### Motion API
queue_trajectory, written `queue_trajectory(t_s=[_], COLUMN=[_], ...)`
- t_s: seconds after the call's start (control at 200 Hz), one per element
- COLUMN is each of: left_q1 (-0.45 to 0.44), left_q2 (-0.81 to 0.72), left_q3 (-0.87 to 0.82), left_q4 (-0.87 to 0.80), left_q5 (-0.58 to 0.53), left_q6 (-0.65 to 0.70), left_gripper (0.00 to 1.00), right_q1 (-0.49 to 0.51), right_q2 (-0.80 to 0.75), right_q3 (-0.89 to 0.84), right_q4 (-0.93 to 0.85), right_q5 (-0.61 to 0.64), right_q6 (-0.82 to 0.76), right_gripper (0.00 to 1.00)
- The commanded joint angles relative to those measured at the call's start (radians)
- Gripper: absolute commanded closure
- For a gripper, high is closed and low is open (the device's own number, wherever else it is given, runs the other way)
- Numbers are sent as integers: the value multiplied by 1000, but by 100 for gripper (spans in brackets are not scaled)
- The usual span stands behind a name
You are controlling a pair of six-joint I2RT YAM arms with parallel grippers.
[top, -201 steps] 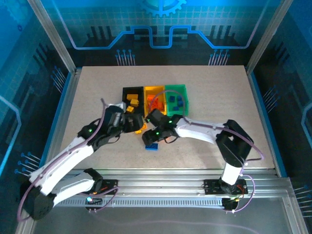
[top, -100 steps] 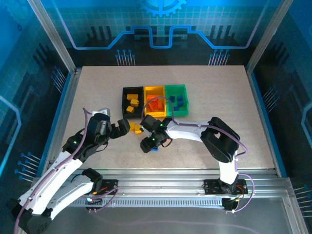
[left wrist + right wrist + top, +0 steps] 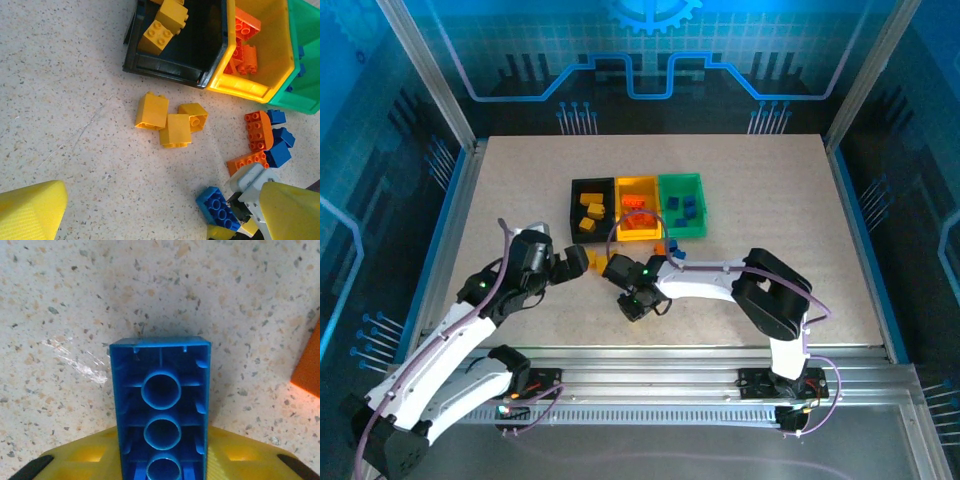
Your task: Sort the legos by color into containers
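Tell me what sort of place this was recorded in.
Probably a purpose-built robot test cell in a lab: an aluminium frame encloses a speckled table, blue circuit-pattern panels form the walls, and a left arm and right arm are bolted to a rail at the near edge.

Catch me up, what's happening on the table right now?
Sorting is partway done. The right gripper is clamped on a blue brick low over the table. The left gripper hangs open near three loose yellow bricks. The black bin holds yellow, the yellow bin orange, the green bin blue. A few orange bricks and other blue bricks lie loose in front of the yellow and green bins.
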Motion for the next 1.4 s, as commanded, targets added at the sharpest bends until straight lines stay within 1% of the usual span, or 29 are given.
queue_trajectory(t_s=[0.0, 0.105, 0.185, 0.28, 0.35, 0.45, 0.55, 0.625, 0.69, 0.75, 0.855, 0.921, 0.946, 0.976, 1.001, 1.036, 1.041, 1.111, 1.166, 1.261, 1.391], left_q1=[9, 11, 10, 9, 10, 10, 9, 10, 10, 9, 9, 8, 7, 7, 5, 1, 0, -18, -44, -121, -238], left_q2=[9, 19, 29, 41, 49, 71, 90, 103, 112, 122, 145, 167, 178, 190, 201, 215, 218, 251, 284, 361, 546], left_q3=[-8, -21, -38, -61, -75, -77, -74, -76, -82, -85, -88, -84, -80, -75, -71, -62, -62, -38, -12, 52, 184], left_q4=[7, 18, 37, 68, 91, 111, 113, 122, 137, 147, 170, 185, 188, 195, 200, 206, 208, 221, 233, 254, 247], left_q5=[24, 36, 59, 89, 114, 142, 155, 175, 201, 216, 242, 265, 272, 281, 288, 296, 296, 304, 300, 280, 229], left_q6=[7, 1, -7, -16, -22, -22, -18, -15, -6, -2, 12, 25, 28, 36, 43, 52, 54, 79, 103, 168, 282], left_gripper=[1, 1, 1, 1, 1, 1, 1, 1, 1, 1, 1, 1, 1, 1, 1, 1, 1, 1, 1, 1, 1], right_q1=[10, -12, -61, -157, -244, -380, -467, -497, -510, -523, -545, -556, -560, -562, -563, -563, -562, -556, -554, -553, -553], right_q2=[-44, -144, -234, -325, -336, -257, -127, -16, 59, 109, 178, 219, 237, 248, 255, 254, 252, 220, 182, 90, -55], right_q3=[15, -15, -33, -27, 12, 120, 240, 358, 446, 508, 594, 655, 683, 703, 717, 723, 722, 700, 663, 557, 371], right_q4=[23, 40, 30, 14, -17, -94, -140, -198, -240, -271, -309, -346, -364, -378, -382, -379, -377, -348, -317, -254, -164], right_q5=[41, 59, 85, 136, 150, 155, 122, 128, 175, 212, 217, 211, 205, 198, 181, 171, 169, 161, 157, 127, 98], right_q6=[-11, -14, -2, 19, 56, 135, 171, 185, 195, 211, 237, 253, 259, 266, 267, 267, 268, 264, 262, 273, 295], right_gripper=[67, 68, 68, 69, 69, 69, 69, 69, 69, 69, 67, 62, 57, 54, 48, 43, 41, 33, 32, 31, 31])
